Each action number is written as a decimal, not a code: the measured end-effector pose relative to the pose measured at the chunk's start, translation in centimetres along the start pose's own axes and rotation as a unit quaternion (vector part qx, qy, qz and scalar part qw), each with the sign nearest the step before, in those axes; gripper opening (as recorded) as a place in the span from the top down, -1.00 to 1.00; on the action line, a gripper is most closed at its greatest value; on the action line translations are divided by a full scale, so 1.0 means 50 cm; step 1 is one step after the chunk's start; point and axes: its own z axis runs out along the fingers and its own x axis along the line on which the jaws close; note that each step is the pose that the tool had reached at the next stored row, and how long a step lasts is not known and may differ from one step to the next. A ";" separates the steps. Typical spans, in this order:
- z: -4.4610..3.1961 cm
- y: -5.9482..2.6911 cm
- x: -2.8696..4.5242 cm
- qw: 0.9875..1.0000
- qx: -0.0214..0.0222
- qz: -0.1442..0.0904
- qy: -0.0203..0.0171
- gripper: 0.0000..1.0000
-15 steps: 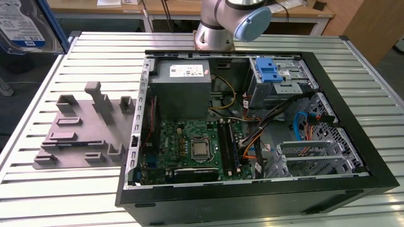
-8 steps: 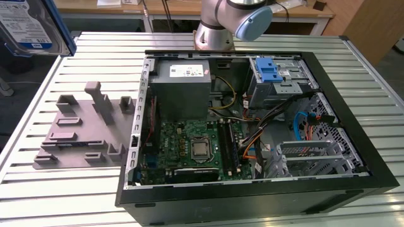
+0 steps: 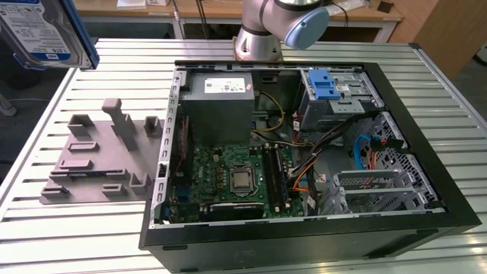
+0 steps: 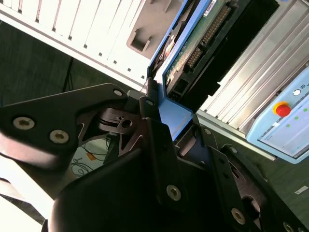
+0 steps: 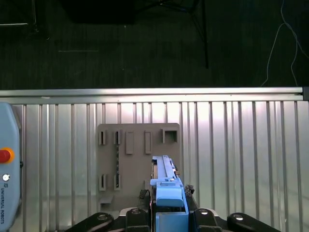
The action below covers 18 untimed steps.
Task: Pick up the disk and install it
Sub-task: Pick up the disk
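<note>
End effector: the black metal two-fingered end effector (image 4: 171,121) is clamped on the disk. Its fingers (image 4: 154,125) press on the blue plastic bracket from both sides. In the first wrist view the end effector (image 5: 166,193) grips the bracket's near end.
Disk: the flat silver-grey hard drive with a blue bracket around its edges (image 5: 166,174) is lifted off the worktop. From the first wrist view it hangs over the edge of the grey fixture. In the exterior view the disk (image 3: 42,31) sits at the upper corner on the exterior view's left, well apart from the computer case.
Views: the exterior view gives the disk's white and blue labelled face. The second wrist view gives its green circuit-board side (image 4: 193,53) with a row of connector pins. The first wrist view sees it edge-on.
Fixture: a grey plastic plate with raised blocks and slots (image 3: 91,165) lies flat on the worktop, just beside the case on the exterior view's left.
Worktop: ribbed silver aluminium (image 3: 76,228).
Pendant: a pale blue control pendant with a round red button (image 4: 285,125).
Computer case: a black tower case (image 3: 304,240) lies open on its side, with a green motherboard (image 3: 228,177) inside.
Arm: the silver-grey arm with a pale blue joint cap (image 3: 259,34) rises upright from the worktop's far edge, behind the case.
</note>
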 end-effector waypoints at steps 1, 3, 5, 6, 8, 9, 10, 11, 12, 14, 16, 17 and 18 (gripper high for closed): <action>0.000 -0.002 0.001 1.000 0.000 0.000 0.000 0.27; 0.000 -0.006 0.002 1.000 0.000 0.000 0.000 0.27; 0.000 -0.010 0.003 1.000 0.000 0.000 0.000 0.27; -0.001 -0.012 0.003 1.000 0.000 0.000 0.000 0.27; -0.001 -0.015 0.004 1.000 0.000 0.000 0.000 0.27; -0.001 -0.017 0.004 1.000 0.000 0.000 0.000 0.27; -0.001 -0.019 0.004 1.000 0.000 0.000 0.000 0.27; -0.001 -0.020 0.005 1.000 0.000 0.000 0.000 0.27; -0.001 -0.022 0.005 1.000 0.000 0.000 0.000 0.27; -0.001 -0.025 0.006 1.000 0.000 0.000 0.000 0.27; -0.001 -0.028 0.006 1.000 0.000 0.000 0.000 0.27; -0.001 -0.030 0.007 1.000 0.000 0.000 0.000 0.27; -0.001 -0.031 0.007 1.000 0.000 0.000 0.000 0.27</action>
